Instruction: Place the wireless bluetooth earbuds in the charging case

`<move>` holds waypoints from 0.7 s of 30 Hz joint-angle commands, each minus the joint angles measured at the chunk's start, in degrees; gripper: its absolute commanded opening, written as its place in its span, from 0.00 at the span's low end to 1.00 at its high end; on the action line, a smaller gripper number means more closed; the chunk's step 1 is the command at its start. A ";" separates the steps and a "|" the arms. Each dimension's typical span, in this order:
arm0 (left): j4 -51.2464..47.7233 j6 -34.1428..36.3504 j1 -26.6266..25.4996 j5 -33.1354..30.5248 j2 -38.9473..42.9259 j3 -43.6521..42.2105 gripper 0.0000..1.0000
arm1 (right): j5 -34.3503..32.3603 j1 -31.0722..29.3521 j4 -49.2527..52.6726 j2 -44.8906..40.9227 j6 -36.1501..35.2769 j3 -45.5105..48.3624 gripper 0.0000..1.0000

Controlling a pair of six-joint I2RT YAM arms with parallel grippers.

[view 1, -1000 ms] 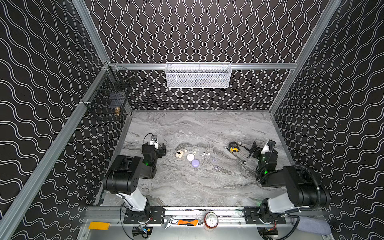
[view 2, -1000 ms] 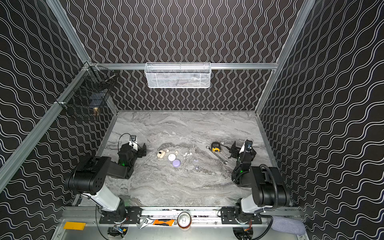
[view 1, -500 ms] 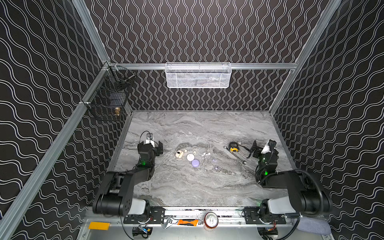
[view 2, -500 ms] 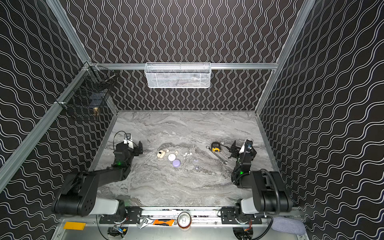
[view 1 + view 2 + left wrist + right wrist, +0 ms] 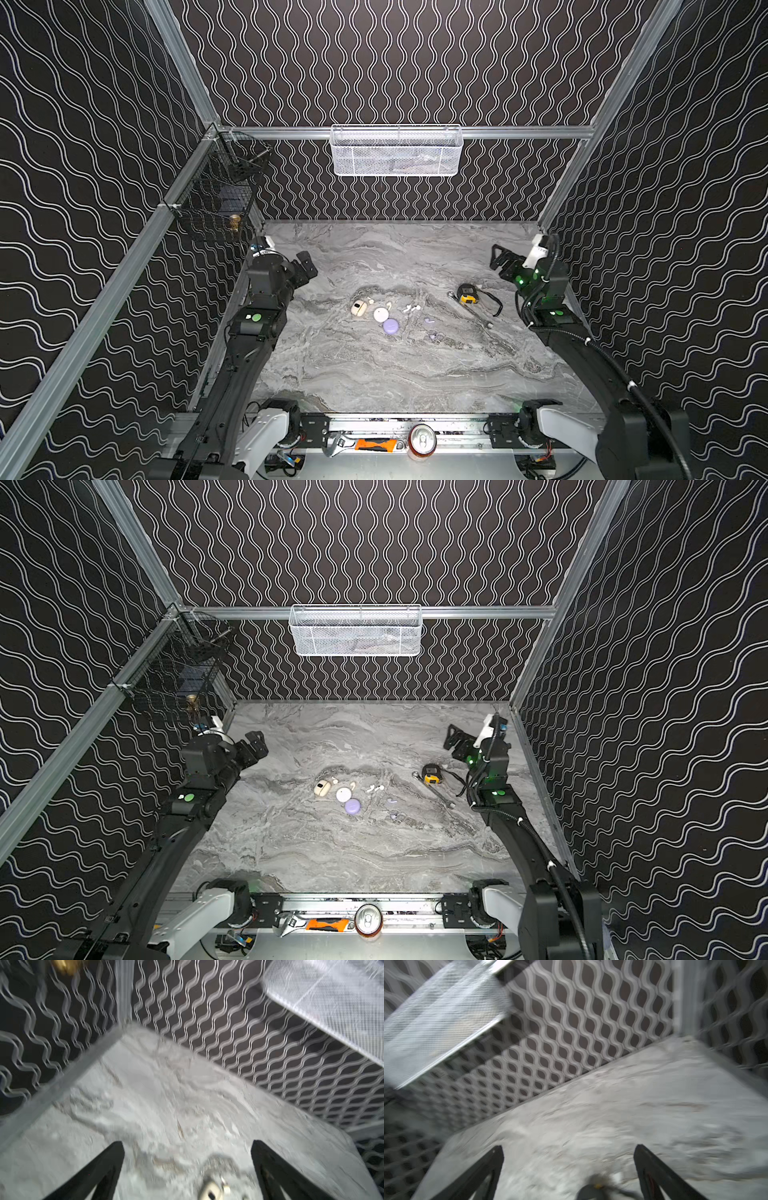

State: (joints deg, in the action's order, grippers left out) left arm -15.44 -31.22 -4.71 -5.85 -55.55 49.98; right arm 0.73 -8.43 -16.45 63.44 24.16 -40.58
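Nothing inserted yet: white earbuds [image 5: 411, 308] lie loose near the white case [image 5: 380, 314]; my left gripper [image 5: 306, 267] and right gripper [image 5: 500, 260] gape empty.

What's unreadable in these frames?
White earbuds and lilac earbuds: too small in both top views to tell orientation.
Beige case: left wrist view, blurred and cut by the frame edge; lid state unclear.
Tape measure: right wrist view, blurred, cut by the edge.
White mesh basket: contents screened by mesh.
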 commanded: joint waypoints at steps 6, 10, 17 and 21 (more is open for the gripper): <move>3.93 -13.33 0.40 15.40 -4.40 -8.53 0.99 | -1.99 -23.97 11.45 3.25 -1.84 -7.88 1.00; 6.04 -17.07 0.47 8.46 2.31 -16.36 0.99 | -7.12 -34.46 14.64 8.97 -2.14 -11.20 0.98; 17.32 -13.00 1.19 15.37 -2.24 -21.22 0.99 | -11.70 -46.13 25.95 28.29 -0.02 -28.54 0.91; 18.62 -13.84 1.81 12.53 -4.73 -22.42 0.99 | -16.73 -50.73 27.71 35.93 6.56 -34.72 0.90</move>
State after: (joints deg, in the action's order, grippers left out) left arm -0.89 -45.19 -3.27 8.03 -59.79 27.70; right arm -10.50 -57.56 6.55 96.23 24.88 -72.38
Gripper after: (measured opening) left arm 0.985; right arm 0.904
